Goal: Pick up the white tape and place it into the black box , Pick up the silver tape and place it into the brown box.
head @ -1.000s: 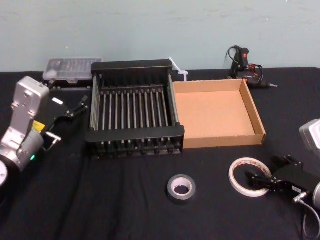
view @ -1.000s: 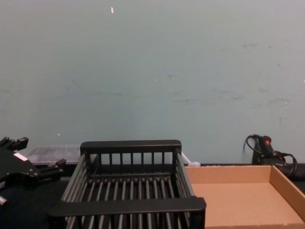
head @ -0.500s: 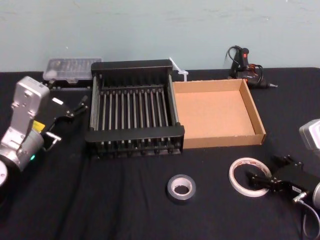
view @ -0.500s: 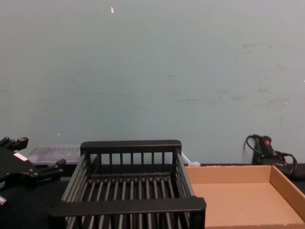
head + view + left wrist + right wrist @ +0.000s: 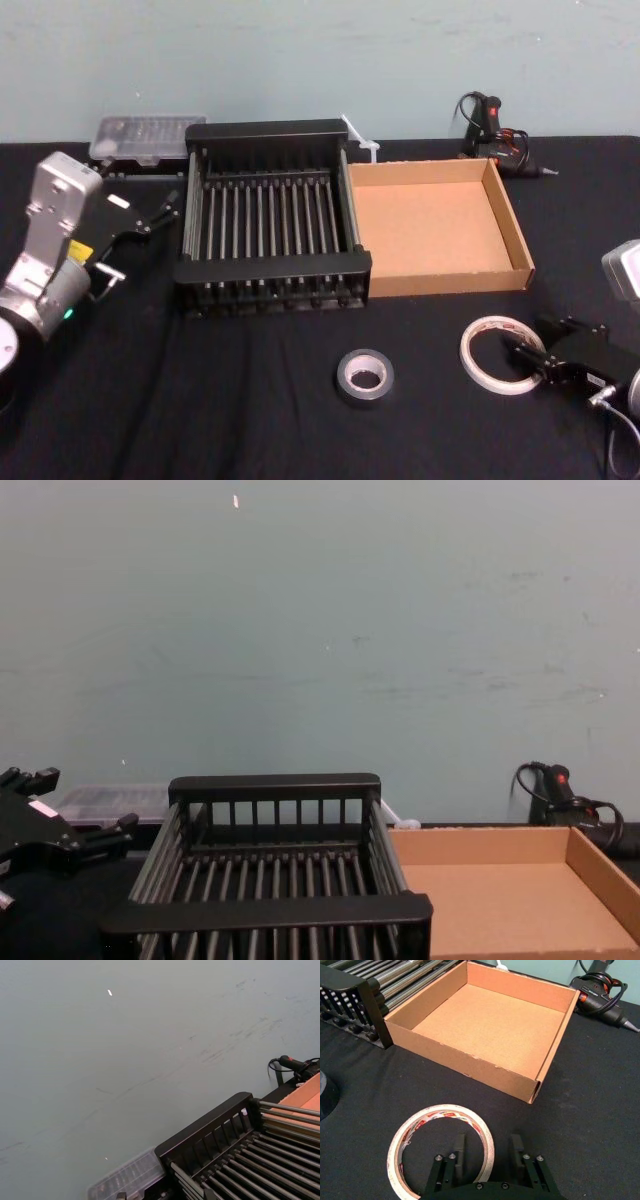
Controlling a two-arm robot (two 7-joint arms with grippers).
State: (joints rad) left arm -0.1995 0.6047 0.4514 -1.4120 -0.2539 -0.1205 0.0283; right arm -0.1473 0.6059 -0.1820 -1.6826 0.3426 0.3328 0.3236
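White tape [image 5: 442, 1110] first: close spread right gripper [image 5: 487, 1140] on its right wall, lift level, carry left into black box [image 5: 270, 268]. Left gripper [image 5: 160, 212] idle far left, spread.

Open tabletop [image 5: 230, 400] is lying across the whole front, with the silver tape [image 5: 341, 378] and the white tape [image 5: 480, 328] sitting on it well apart and leaving a wide lane between them. Behind, the black box [image 5: 270, 266] and the brown box [image 5: 450, 278] are standing close against each other, blocking any low passage straight back; both are lying open from above. The right tool [image 5: 520, 358] is sitting low at the white tape's right side, fingers spread across its band. A glue gun [image 5: 490, 125] and a clear plastic case [image 5: 145, 135] are crowding the far edge. The left tool [image 5: 162, 211] is hanging just left of the black box.
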